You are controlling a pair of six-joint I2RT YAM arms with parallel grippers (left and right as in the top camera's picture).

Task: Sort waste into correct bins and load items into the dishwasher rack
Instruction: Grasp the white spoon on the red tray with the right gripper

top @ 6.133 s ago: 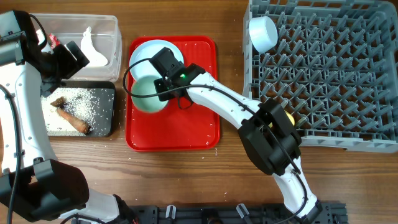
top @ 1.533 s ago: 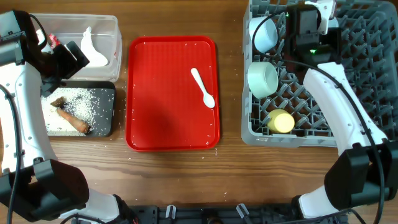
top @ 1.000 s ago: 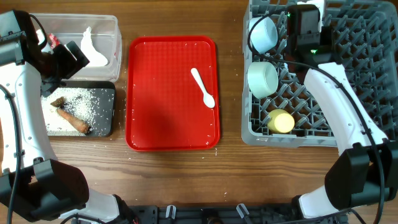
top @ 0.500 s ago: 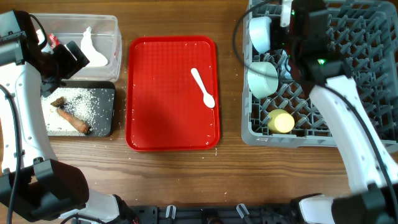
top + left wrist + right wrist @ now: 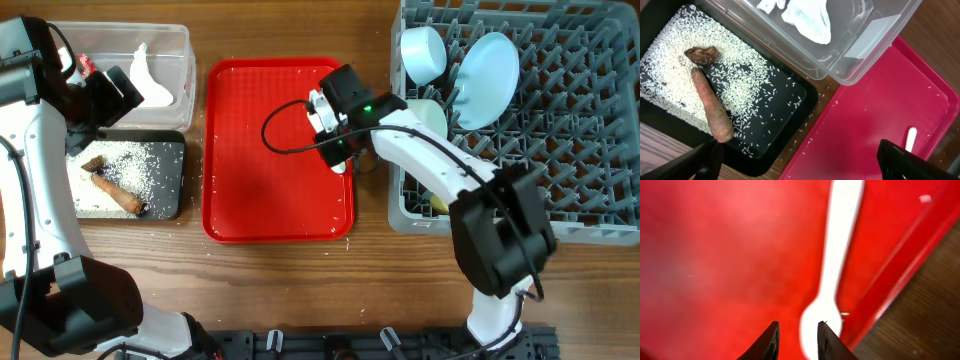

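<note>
The white plastic spoon (image 5: pixel 840 255) lies on the red tray (image 5: pixel 270 200); its bowl end (image 5: pixel 339 166) and part of its handle show in the overhead view. My right gripper (image 5: pixel 335 150) is low over it, its jaws (image 5: pixel 799 330) open by a narrow gap, with the spoon's bowl beside the right finger and not gripped. My left gripper (image 5: pixel 108 95) hovers wide open (image 5: pixel 800 160) and empty over the bins. The clear tub (image 5: pixel 185 60) holds the tissue (image 5: pixel 150 80) and wrapper (image 5: pixel 85 66). The black tray (image 5: pixel 180 180) holds rice (image 5: pixel 140 165) and the brown stick (image 5: pixel 115 190).
The grey rack (image 5: pixel 560 150) at the right holds a blue plate (image 5: pixel 487 65) standing on edge, a blue bowl (image 5: pixel 422 52), a second bowl (image 5: pixel 432 112) partly behind my right arm, and the yellow cup (image 5: pixel 436 204), mostly hidden. Stray rice grains dot the red tray (image 5: pixel 880 110).
The bowl and plate went from the red tray into the rack. My right arm then swung left from the rack and came down over the spoon. The left arm has not moved.
</note>
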